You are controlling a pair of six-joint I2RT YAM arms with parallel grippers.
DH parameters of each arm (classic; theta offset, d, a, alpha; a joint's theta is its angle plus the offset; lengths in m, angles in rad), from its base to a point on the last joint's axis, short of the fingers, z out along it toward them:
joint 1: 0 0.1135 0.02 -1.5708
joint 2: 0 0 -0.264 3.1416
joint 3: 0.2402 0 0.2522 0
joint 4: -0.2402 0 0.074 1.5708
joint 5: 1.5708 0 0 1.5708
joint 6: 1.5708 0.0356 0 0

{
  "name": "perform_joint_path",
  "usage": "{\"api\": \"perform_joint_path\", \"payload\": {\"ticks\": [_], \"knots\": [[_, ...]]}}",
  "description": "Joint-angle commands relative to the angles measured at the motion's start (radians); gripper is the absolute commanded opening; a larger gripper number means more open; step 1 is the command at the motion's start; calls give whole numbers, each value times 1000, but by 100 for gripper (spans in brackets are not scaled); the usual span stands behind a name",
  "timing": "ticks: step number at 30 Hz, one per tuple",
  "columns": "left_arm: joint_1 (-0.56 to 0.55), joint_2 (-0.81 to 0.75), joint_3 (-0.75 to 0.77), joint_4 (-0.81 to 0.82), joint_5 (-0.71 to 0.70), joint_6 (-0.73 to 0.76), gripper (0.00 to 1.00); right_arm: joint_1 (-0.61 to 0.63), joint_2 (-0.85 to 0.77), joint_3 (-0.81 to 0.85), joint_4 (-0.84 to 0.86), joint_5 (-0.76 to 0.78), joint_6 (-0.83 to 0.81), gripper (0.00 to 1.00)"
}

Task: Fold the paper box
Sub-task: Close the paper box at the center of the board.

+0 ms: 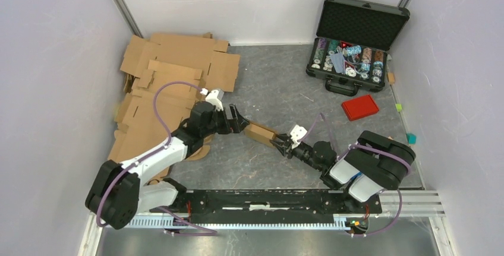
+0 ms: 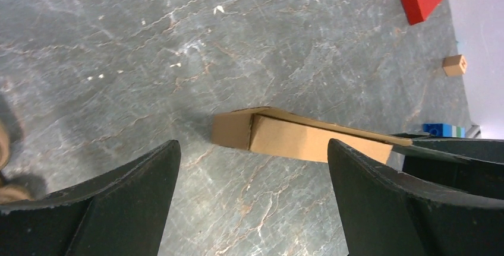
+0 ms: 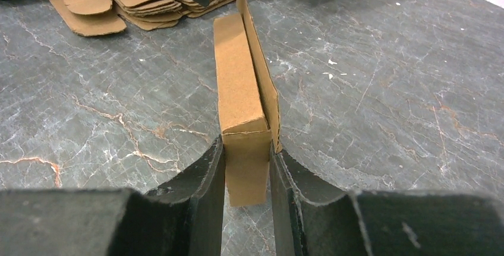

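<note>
The paper box (image 1: 260,133), small, brown and narrow, sits near the middle of the grey table between my two grippers. My right gripper (image 3: 246,170) is shut on the near end of the paper box (image 3: 241,95), which stands on edge with one flap raised along its right side. Pointing at the box's far end, my left gripper (image 1: 241,120) stands open just short of it. In the left wrist view the paper box (image 2: 297,136) lies beyond and between the wide-apart fingers (image 2: 380,179), untouched by them, and my left gripper (image 2: 254,149) holds nothing.
A pile of flat brown cardboard sheets (image 1: 169,84) covers the back left. An open black case (image 1: 353,42) of chips stands at the back right, with a red rectangular lid (image 1: 360,107) in front of it. Small coloured blocks (image 1: 411,138) lie along the right wall.
</note>
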Motion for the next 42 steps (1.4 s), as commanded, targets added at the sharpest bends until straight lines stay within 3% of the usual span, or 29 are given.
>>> {"api": "perform_joint_path", "payload": {"ticks": [1,7,16,21,26,32,42], "knots": [[4,45,-3,162,87,14,99,0,26,17,136,0,-11,0],[5,124,13,182,124,51,89,0,23,30,95,5,-26,0],[5,169,5,239,159,95,87,0,30,49,52,-16,-42,0],[4,218,35,217,205,120,73,0,29,55,27,-25,-51,0],[5,212,25,216,182,144,66,0,30,70,-22,-36,-64,0],[4,236,26,215,168,167,63,0,24,60,-20,-49,-47,15],[4,269,31,216,158,190,61,0,21,31,-25,-51,-25,26]]}}
